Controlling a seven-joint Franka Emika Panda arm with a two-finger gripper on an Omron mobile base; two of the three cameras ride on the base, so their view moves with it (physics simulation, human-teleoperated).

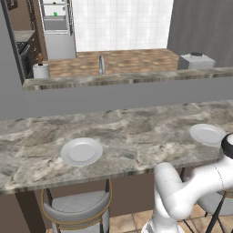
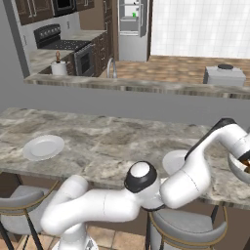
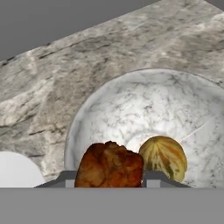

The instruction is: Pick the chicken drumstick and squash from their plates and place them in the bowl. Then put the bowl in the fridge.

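Over the bowl, at the right end of the marble bench: chicken drumstick being held in the claw.

Chicken drumstick [image 3: 110, 165], reddish-brown, is being gripped between the two finger tips of the claw [image 3: 109, 178], above the near inner wall of the bowl [image 3: 131, 105]. Squash [image 3: 164, 156], pale yellow with green streaks, is being kept inside the bowl, just beside the drumstick. Bowl is being shown in the right base view at the far right edge [image 2: 239, 168], partly cut off, on the bench [image 2: 107, 141]. Two plates are being kept on the same bench, well apart: one toward the left [image 1: 82, 151], one toward the right [image 1: 207, 134], just beside the arm. Fridge [image 1: 57, 27] is being seen open across the kitchen, beyond the rear counter [image 1: 123, 61].
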